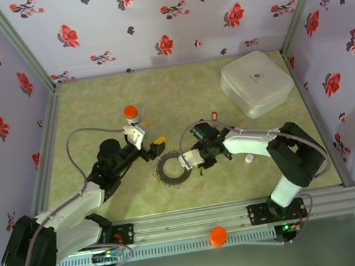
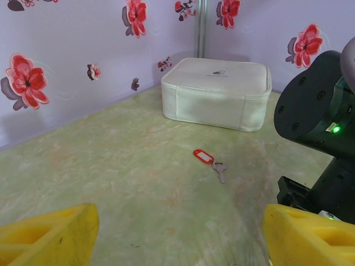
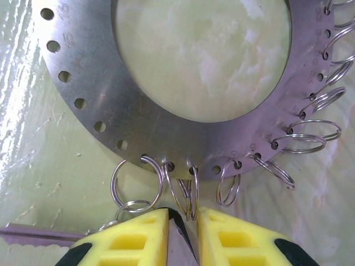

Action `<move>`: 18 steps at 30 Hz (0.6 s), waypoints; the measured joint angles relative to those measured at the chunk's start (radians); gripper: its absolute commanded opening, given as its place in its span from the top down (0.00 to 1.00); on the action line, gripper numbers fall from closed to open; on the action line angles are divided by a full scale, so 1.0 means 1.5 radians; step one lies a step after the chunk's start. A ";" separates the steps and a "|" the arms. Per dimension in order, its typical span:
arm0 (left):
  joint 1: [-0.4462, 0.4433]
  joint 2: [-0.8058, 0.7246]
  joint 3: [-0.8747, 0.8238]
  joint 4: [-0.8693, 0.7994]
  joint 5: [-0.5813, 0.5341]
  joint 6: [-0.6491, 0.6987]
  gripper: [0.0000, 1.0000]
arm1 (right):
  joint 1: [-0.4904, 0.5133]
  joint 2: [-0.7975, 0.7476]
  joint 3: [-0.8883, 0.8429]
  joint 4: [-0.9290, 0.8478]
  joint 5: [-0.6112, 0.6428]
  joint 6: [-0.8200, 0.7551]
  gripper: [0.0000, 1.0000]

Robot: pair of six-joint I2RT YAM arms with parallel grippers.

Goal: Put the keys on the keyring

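Right wrist view: the right gripper [image 3: 183, 235] is part open at a split ring [image 3: 190, 194] at the keyring [image 3: 89, 119] rim. The left gripper [image 2: 177, 235] hangs wide and empty, facing the red-tag key [image 2: 211, 161], which lies on the table [image 2: 111, 166] well apart from the keyring. Best practice, likely: hold that ring steady, keep the keyring flat, and bring the key squarely to the split.
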 measured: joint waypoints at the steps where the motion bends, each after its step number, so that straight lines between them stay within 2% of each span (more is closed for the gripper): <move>1: -0.001 0.000 0.000 0.000 0.000 0.000 0.22 | 0.002 -0.002 0.000 -0.002 0.003 -0.001 0.79; 11: -0.002 0.000 0.000 0.000 0.000 0.000 0.22 | 0.008 -0.015 0.000 -0.007 0.016 -0.015 0.84; 18: -0.002 0.000 0.000 0.000 0.000 0.000 0.22 | 0.012 -0.014 0.000 -0.001 0.028 -0.018 0.80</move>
